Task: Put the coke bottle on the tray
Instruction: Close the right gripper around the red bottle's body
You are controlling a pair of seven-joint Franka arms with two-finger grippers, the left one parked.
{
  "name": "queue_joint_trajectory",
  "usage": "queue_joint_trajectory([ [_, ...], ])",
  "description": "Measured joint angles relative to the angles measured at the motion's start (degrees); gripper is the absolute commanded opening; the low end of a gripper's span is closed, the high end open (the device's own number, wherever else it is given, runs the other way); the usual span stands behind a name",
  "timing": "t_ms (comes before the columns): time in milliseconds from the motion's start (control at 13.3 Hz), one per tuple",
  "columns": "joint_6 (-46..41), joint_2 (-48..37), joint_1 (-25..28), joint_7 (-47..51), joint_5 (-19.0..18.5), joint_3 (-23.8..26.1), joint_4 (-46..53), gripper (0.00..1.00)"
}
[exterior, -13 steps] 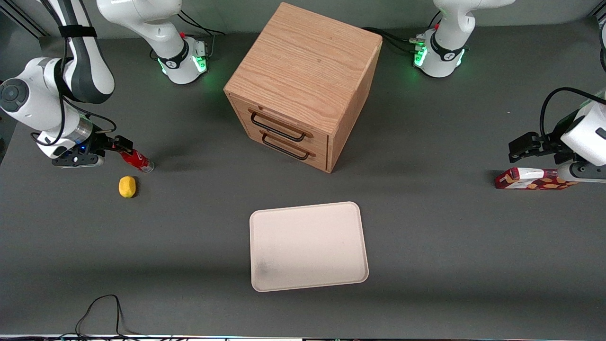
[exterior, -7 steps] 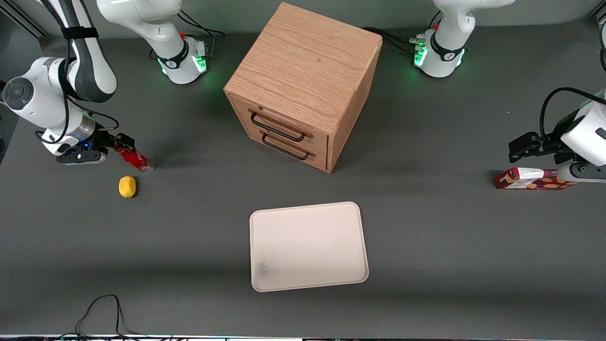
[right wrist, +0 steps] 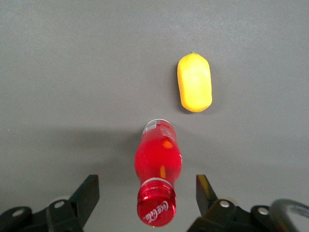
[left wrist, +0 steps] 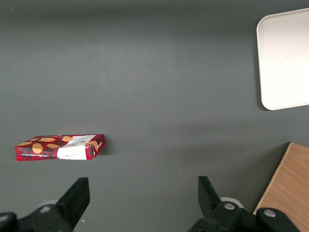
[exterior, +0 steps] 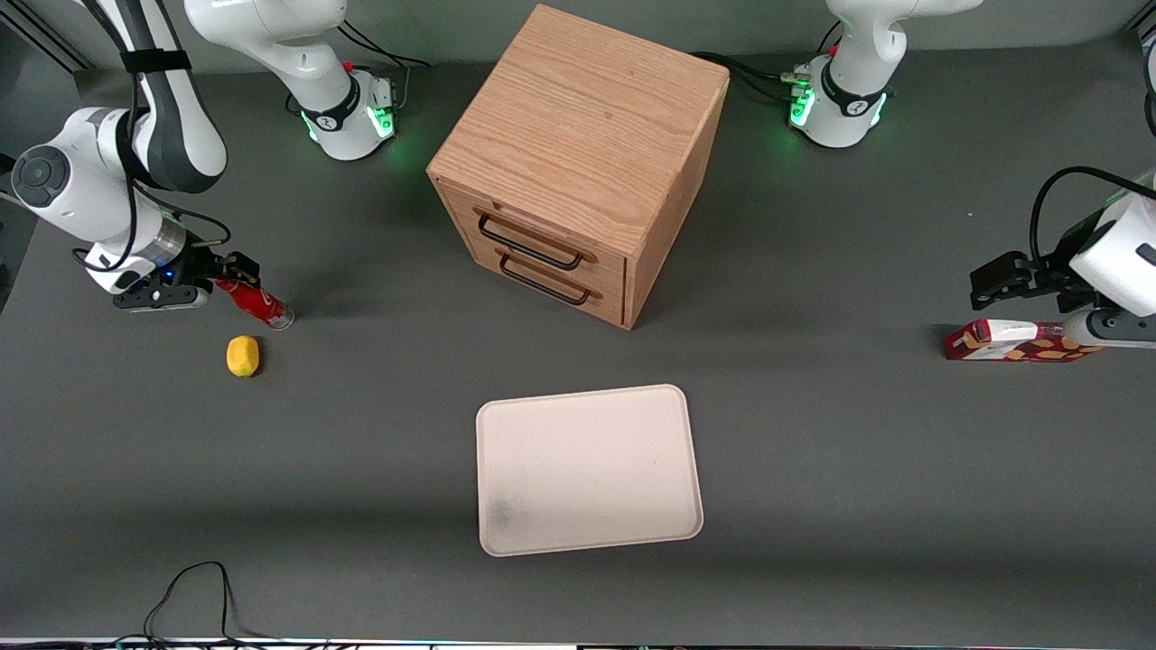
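One bottle: the bottle stands upright on the counter at the working arm's end; red cap, clear base down. Not yet lifted, by the look of it.
Bottle position: farther from the front camera than the lemon, and apart from it.
Hand: the hand is at the cap end, fingers spread, one each side of the bottle's upper part, gaps visible on both sides. Nothing pinched.
Step in hand, judged: closing on the bottle for the pick.
Doing it well: centre the bottle between the fingers before closing; the neck is narrow and round, so an off-centre squeeze could tip it. Grip low enough that the cap cannot slip through. Lift straight, clear of the lemon.
Arm pose: the right arm is bent low over the counter, wrist pointing down toward the bottle.
Tray: the tray lies flat, well apart from the bottle, nearer the front camera than the drawer box.
Carry, judged: a long sideways move toward mid-counter; the path looks free of the drawer box.
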Motion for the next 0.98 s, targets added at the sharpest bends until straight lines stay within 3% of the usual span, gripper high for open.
queue_joint_trajectory([
  [75,0.33,0.0,0.0,-0.35,0.0,0.0,-0.13,0.12],
  [150,0.52,0.0,0.0,-0.76,0.0,0.0,-0.26,0.0],
  [976,-1.44,-0.18,0.06,-1.34,-0.07,0.19,1.36,0.0],
])
